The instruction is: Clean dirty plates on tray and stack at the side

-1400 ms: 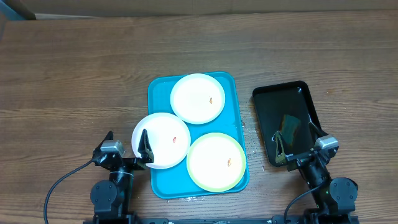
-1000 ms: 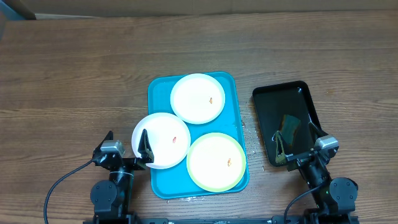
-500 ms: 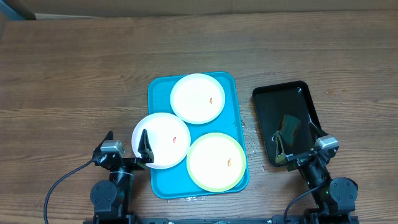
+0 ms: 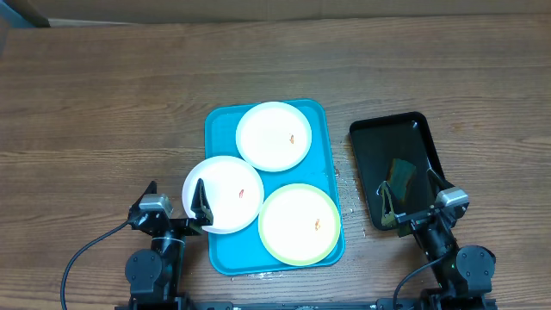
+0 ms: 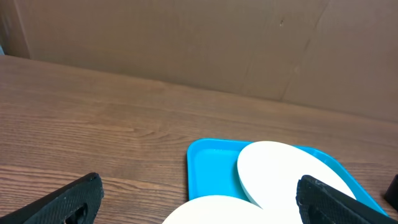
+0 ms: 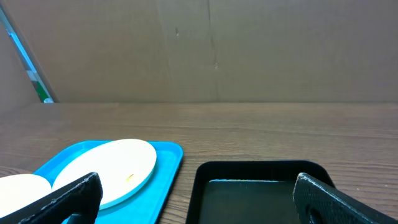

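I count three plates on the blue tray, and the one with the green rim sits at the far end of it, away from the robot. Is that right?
Not quite. The green-rimmed plate sits at the near end of the blue tray, in its right corner. The far end holds a plain white plate. The overhead view shows this. The count of three plates is right.

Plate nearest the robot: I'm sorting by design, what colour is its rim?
The rim of that plate is pale green-yellow; overhead view shows it best.

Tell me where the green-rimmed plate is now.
Overhead, the green-rimmed plate lies in the near right corner of the turquoise tray, right of the overhanging white plate.
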### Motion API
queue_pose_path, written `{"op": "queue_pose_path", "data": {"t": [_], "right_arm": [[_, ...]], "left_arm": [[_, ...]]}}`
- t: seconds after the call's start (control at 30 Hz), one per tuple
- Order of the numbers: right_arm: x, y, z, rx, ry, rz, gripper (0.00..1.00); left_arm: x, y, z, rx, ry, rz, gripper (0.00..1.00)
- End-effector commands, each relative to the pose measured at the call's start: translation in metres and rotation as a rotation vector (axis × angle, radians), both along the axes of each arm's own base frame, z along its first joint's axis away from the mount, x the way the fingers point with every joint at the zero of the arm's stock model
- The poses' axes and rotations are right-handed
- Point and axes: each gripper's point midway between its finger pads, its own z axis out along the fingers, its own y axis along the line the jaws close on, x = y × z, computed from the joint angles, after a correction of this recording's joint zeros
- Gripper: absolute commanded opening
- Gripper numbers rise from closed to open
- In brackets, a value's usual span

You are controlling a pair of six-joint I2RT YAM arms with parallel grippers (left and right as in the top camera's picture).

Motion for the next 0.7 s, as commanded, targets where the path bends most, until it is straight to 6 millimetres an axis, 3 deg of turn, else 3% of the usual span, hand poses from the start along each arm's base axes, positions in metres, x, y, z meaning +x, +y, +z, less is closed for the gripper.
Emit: {"op": "queue_pose_path", "data": {"t": [0.0, 0.2, 0.3, 0.5, 0.57, 0.67], "right_arm": [[0.001, -0.002, -0.002, -0.003, -0.005, -0.011, 1.0], [0.001, -0.002, -0.002, -0.003, -0.004, -0.01, 1.0], [-0.002, 0.005, -0.002, 0.028, 0.006, 0.033, 1.0], [-0.007, 0.019, 0.001, 0.25, 0.084, 0.12, 1.0], [-0.012, 0.028, 0.006, 0.261, 0.084, 0.176, 1.0], [-0.021, 0.034, 0.028, 0.258, 0.069, 0.222, 1.0]], "left_arm": [[0.0, 0.002, 0.0, -0.006, -0.003, 0.013, 1.0], [0.0, 0.0, 0.0, -0.022, -0.003, -0.002, 1.0], [-0.001, -0.012, 0.001, -0.158, 0.0, -0.062, 1.0], [-0.004, -0.031, 0.01, -0.404, 0.005, -0.161, 1.0], [-0.007, -0.042, 0.021, -0.408, -0.022, -0.234, 1.0], [-0.016, -0.059, 0.053, -0.385, -0.104, -0.356, 1.0]]}}
